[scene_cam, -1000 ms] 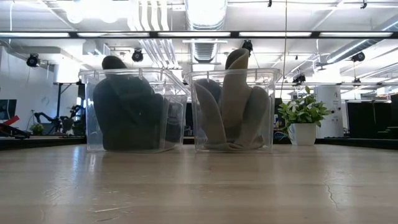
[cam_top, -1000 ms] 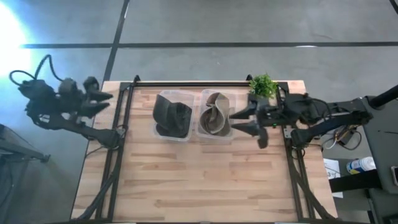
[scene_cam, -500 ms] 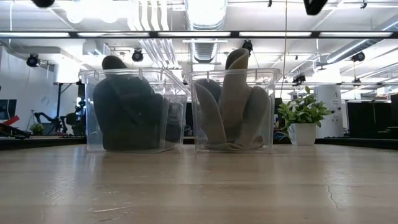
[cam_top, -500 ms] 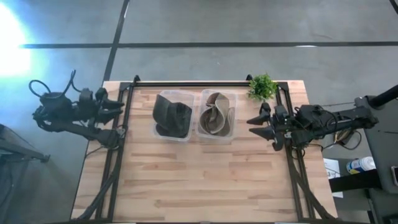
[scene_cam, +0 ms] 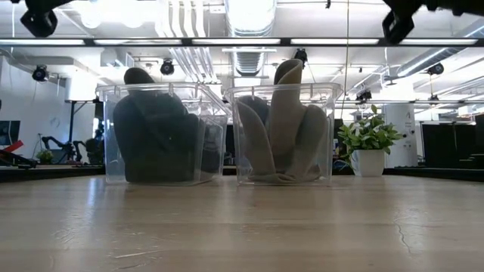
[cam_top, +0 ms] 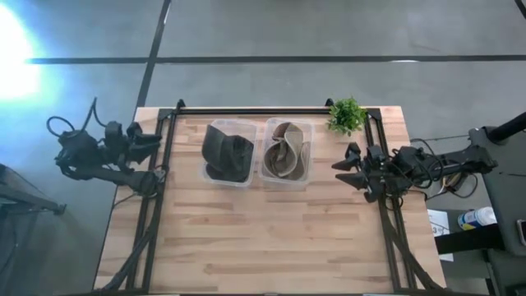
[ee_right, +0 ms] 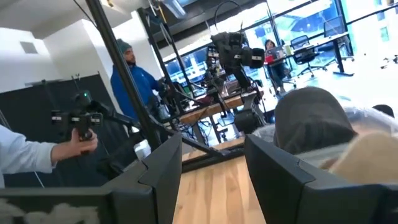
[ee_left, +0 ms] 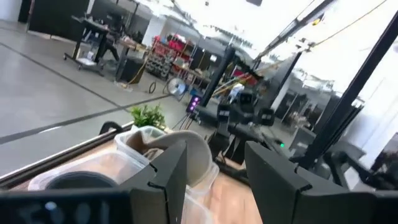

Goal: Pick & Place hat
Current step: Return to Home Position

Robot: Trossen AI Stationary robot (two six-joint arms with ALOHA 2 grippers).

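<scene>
A dark hat (cam_top: 228,153) sits bunched in the left clear bin. A tan hat (cam_top: 286,151) stands folded in the right clear bin; its top pokes above the rim (scene_cam: 287,72). My left gripper (cam_top: 156,141) hangs open over the table's left edge, well clear of the bins. My right gripper (cam_top: 343,163) is open near the right edge, a short way from the tan hat's bin. In the low view only the tips of the left gripper (scene_cam: 38,21) and the right gripper (scene_cam: 397,24) show, high above the table. Both wrist views show empty, spread fingers.
The two clear bins (cam_top: 256,177) stand side by side at the table's far middle. A small potted plant (cam_top: 347,115) is at the far right corner. Black frame rails (cam_top: 164,156) run along both sides. Bare wood (cam_top: 263,238) fills the near half. People (ee_right: 134,81) stand beyond the table.
My right gripper has drawn back from beside the tan hat's bin toward the table's right edge and come lower. My left arm has shifted toward the table's left edge and dropped too; both grippers' tips now show at the top of the low view. The hats have stayed put.
</scene>
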